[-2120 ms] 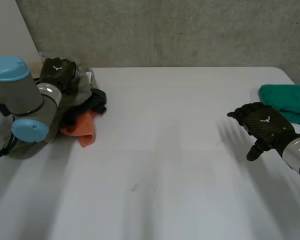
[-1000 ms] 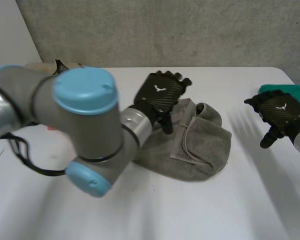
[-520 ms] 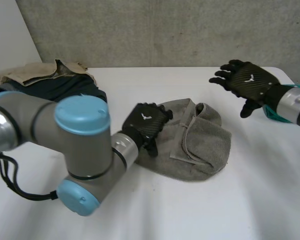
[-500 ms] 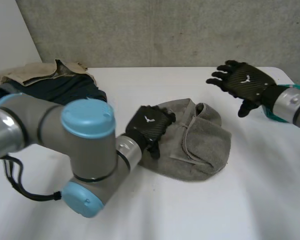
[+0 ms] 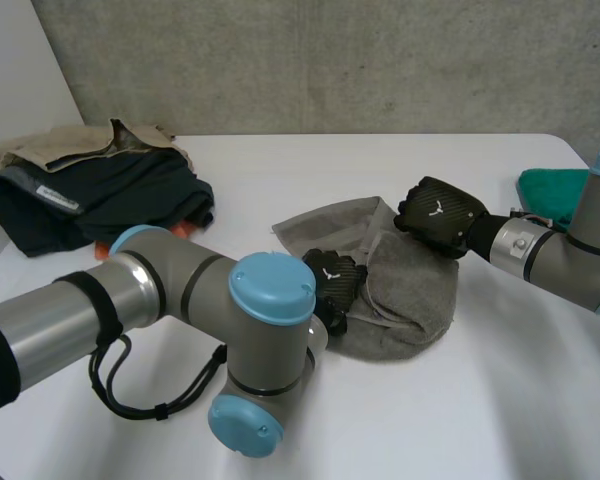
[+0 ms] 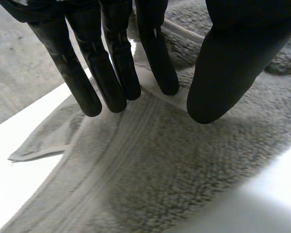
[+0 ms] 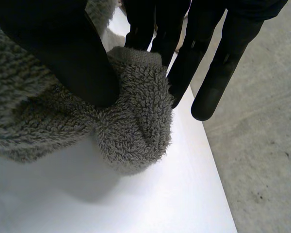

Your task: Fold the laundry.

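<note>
Towel (image 5: 412, 292), fluffy grey terry, right hand (image 5: 436, 216) pinching fold

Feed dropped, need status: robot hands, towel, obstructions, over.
Left robot hand partly closed, fingertips at grey towel, left part. Right robot hand pinching a fold at its edge. Towel crumpled, not folded. Clothes pile, green cloth lie apart.

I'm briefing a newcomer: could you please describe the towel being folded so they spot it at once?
On the white table, look between the dark clothes at far left and the green cloth at right. The crumpled grey towel is the only cloth the left hand and right hand touch.
</note>
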{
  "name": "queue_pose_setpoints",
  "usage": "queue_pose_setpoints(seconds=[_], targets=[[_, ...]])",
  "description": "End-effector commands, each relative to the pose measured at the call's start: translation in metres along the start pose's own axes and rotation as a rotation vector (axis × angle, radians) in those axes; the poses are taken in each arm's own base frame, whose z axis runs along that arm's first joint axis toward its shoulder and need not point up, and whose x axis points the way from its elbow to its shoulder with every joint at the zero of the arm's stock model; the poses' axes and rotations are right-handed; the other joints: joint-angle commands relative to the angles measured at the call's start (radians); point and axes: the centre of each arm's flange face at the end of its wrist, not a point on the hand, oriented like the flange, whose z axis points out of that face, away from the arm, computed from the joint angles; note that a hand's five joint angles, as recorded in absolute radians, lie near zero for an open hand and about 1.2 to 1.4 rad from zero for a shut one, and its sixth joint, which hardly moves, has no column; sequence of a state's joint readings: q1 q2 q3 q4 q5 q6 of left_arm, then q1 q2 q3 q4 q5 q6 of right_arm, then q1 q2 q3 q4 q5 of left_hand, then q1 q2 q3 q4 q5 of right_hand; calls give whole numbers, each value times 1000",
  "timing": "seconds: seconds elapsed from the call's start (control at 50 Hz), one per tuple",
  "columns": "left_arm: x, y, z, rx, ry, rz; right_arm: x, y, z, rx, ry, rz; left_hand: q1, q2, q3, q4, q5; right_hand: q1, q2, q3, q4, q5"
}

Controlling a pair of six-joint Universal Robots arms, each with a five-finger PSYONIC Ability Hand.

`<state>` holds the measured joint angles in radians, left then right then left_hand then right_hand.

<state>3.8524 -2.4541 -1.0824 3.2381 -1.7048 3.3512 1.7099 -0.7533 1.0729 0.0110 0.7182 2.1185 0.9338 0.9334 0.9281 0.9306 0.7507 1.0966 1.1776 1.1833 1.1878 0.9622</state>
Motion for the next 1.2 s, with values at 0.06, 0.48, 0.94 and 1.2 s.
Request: queue_pose_setpoints(seconds=[0.06, 0.48, 0.94, 1.2], targets=[[7, -8, 9, 53, 38, -4, 15, -13, -11, -61, 67, -20, -2, -2, 3, 1, 6, 300, 219, 213, 208, 260], [11, 2, 22, 65, 35, 9, 3, -15, -25, -99, 47, 28, 180, 181, 186, 183, 189, 300, 219, 213, 208, 260], [-100, -160, -121, 267, -249, -19, 70, -104, -100, -350, 312, 19, 463, 463, 468, 466, 471, 300, 219, 213, 208, 260], [-118, -93, -133, -44, -275, 129, 49, -142, -157, -564, 224, 95, 463, 463, 468, 466, 471, 300, 219, 213, 208, 260]])
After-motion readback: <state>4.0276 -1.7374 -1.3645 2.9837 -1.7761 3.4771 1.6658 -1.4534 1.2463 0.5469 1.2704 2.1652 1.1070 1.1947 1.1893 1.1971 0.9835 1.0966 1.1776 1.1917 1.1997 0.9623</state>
